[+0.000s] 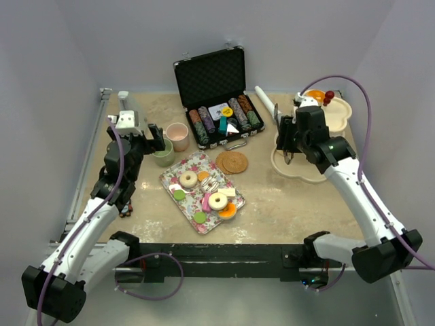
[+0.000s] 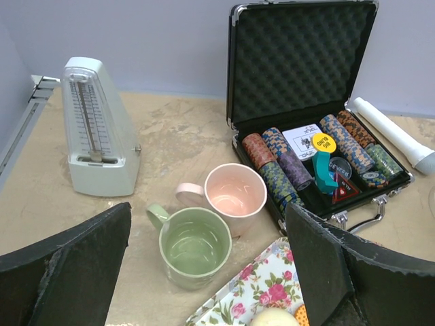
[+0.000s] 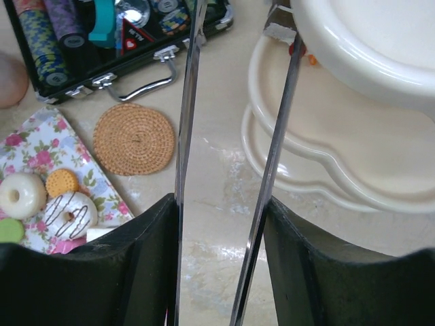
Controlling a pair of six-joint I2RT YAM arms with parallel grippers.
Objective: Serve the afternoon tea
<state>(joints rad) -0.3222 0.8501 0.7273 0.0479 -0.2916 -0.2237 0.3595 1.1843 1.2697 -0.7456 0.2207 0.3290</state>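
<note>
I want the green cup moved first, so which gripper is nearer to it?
Left. The left gripper hovers open high up on the same side as the green cup, while the right gripper is across the table beside the cream tiered stand.
</note>
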